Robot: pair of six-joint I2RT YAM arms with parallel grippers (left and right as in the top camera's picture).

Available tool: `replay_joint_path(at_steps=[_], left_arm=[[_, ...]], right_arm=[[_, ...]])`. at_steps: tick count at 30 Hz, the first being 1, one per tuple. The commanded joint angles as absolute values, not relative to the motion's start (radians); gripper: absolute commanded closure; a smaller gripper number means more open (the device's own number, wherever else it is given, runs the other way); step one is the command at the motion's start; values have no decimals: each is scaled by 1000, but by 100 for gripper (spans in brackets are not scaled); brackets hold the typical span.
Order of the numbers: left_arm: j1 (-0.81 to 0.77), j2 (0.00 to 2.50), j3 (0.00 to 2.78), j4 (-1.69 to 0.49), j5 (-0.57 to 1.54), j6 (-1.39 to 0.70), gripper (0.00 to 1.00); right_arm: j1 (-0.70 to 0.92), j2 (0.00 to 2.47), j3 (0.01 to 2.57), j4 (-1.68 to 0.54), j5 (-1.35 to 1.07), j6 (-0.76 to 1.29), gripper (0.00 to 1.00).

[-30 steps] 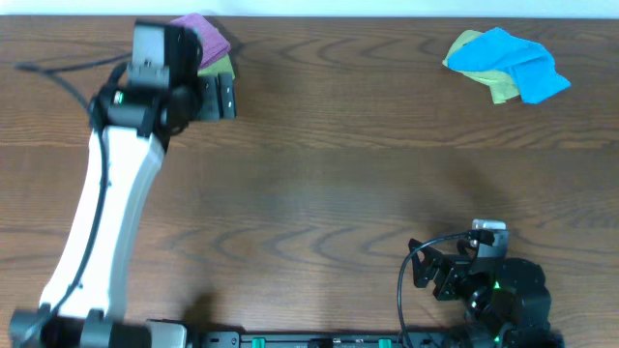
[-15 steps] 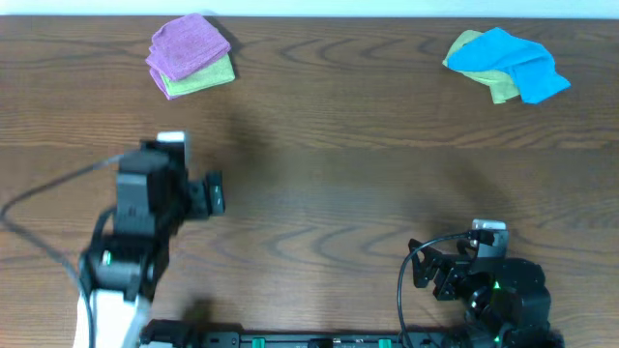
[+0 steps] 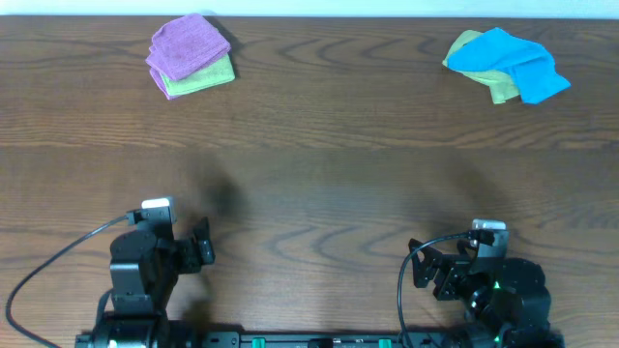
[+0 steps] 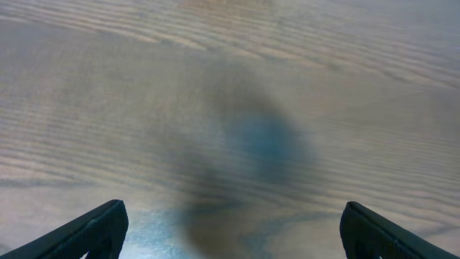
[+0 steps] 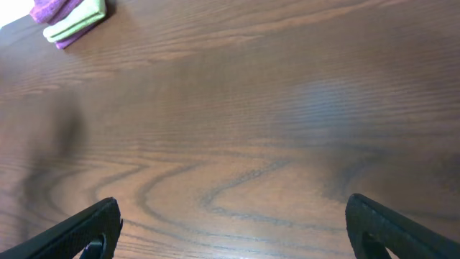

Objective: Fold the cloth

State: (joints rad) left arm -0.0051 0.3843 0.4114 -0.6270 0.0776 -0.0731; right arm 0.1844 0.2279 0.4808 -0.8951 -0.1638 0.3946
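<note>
The lilac-purple cloth [image 3: 189, 43] lies folded at the far left of the table, on top of a folded lime-green cloth [image 3: 201, 77]. In the right wrist view the cloth [image 5: 49, 8] shows at the top left corner. My left gripper [image 3: 203, 253] is far from it, near the table's front edge, open, with only bare wood between its fingertips [image 4: 100, 230]. My right gripper [image 3: 422, 271] rests at the front right, also open and empty, with its fingertips [image 5: 97, 226] wide apart.
A crumpled bright blue cloth [image 3: 513, 63] lies over a yellow-green one [image 3: 467, 43] at the far right. The wooden table [image 3: 319, 164] stretches bare between the arms and the cloths. A black cable [image 3: 48, 280] loops beside the left arm.
The left arm has drawn back from over the purple cloth at the far left to the front edge, leaving the folded stack uncovered. The right arm has not moved.
</note>
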Motion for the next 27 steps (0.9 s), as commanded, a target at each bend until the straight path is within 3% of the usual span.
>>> replay_joint_path(at_steps=[1, 27], left_arm=[[14, 319, 364, -632, 69, -21, 4], [-20, 22, 244, -862, 67, 125, 5]], right_arm=[[177, 223, 479, -895, -161, 407, 1], [177, 223, 479, -895, -161, 407, 1]])
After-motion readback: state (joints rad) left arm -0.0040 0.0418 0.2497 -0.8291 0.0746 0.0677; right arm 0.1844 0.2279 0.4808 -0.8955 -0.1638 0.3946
